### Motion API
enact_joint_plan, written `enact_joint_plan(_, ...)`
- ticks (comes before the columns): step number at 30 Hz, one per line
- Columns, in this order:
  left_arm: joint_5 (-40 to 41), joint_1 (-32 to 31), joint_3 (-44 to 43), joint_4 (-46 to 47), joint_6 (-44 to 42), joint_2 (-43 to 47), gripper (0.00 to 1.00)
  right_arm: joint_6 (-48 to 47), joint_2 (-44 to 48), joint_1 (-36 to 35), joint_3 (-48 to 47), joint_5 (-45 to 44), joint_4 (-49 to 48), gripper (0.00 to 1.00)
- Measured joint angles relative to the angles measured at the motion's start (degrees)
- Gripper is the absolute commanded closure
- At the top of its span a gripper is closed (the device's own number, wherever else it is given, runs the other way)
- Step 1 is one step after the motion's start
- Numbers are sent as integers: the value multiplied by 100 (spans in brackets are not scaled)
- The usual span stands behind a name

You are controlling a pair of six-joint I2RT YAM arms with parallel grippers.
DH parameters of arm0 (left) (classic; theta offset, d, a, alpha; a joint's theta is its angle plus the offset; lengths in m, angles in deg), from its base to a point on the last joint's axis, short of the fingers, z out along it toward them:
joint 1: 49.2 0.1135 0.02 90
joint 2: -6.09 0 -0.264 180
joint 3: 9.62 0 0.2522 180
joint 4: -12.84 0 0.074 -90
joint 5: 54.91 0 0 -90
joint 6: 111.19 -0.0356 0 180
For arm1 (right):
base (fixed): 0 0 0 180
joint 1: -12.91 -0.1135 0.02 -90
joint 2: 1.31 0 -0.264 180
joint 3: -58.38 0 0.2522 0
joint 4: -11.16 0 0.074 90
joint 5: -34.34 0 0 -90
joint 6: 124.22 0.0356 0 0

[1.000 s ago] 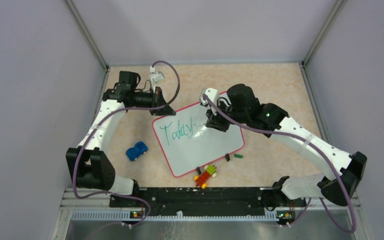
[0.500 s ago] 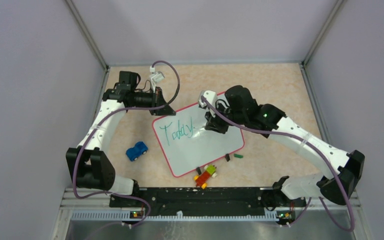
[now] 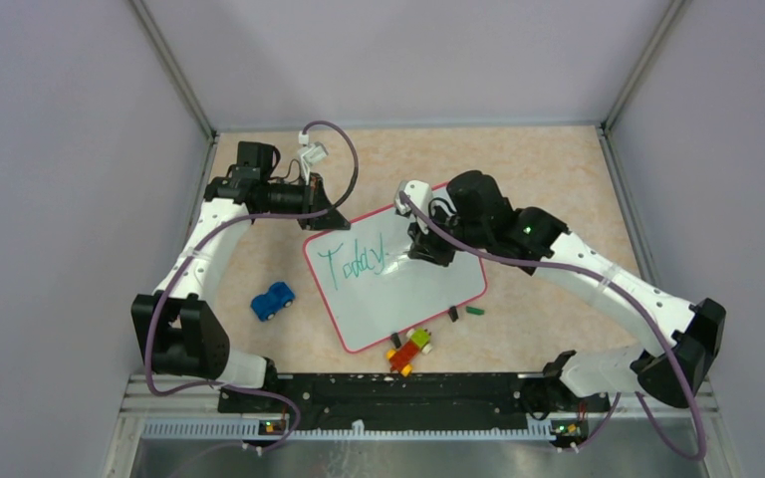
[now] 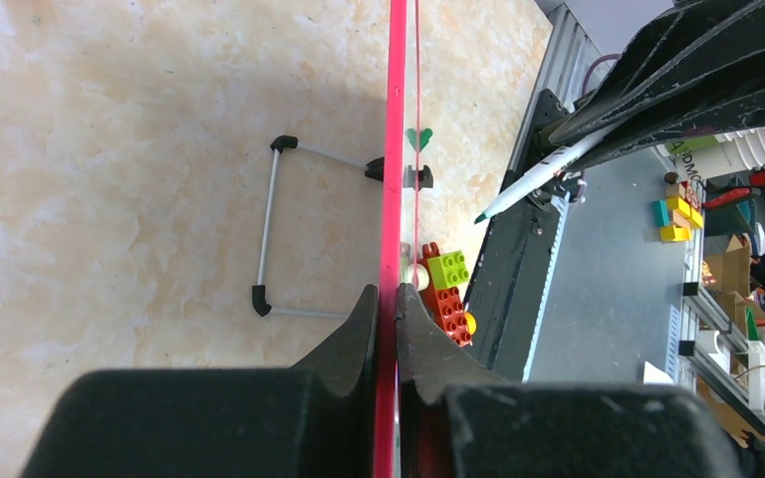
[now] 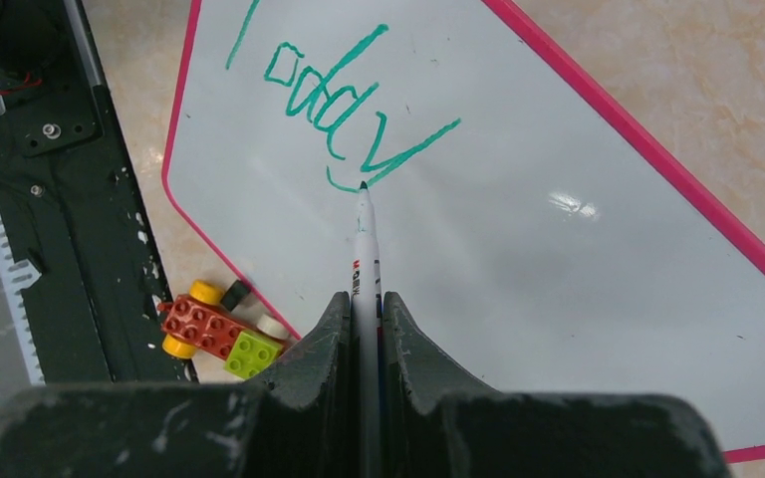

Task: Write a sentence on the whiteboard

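Note:
The whiteboard (image 3: 418, 284) lies tilted on the table, white with a red-pink rim. Green lettering (image 3: 352, 263) on it reads "Today". My left gripper (image 3: 327, 221) is shut on the board's far-left rim, seen edge-on in the left wrist view (image 4: 395, 149). My right gripper (image 3: 420, 249) is shut on a white marker (image 5: 364, 249). The marker's tip is just off the board, by the "y" (image 5: 398, 154). The board fills the right wrist view (image 5: 518, 259).
A blue toy car (image 3: 273, 300) sits left of the board. A red, yellow and green brick toy (image 3: 410, 350) lies at the board's near edge, also in the right wrist view (image 5: 214, 334). A small green piece (image 3: 474, 311) and black stand feet (image 3: 452, 313) lie near the board's right corner.
My right gripper has shifted slightly left with the marker, and the "y" looks the same as before. The left arm and the board have not moved.

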Motion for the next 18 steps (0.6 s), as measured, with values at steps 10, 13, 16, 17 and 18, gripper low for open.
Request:
enact_joint_plan(10,-2,0,0,2,2,0,100,98,-129,-26,-15,-588,-103,100)
enact_joint_plan(13,-2,0,0,2,2,0,100,153,-157,-24,-96,-793,-136,100)
enact_joint_plan(16,-2,0,0,2,0,0,100,179,-168,-24,-179,-872,-214,100)
enact_joint_plan(17,-2,0,0,2,0,0,100,192,-179,-24,-208,-896,-247,100)
enact_joint_plan(18,-2,0,0,2,0,0,100,203,-184,-24,-232,-916,-269,100)
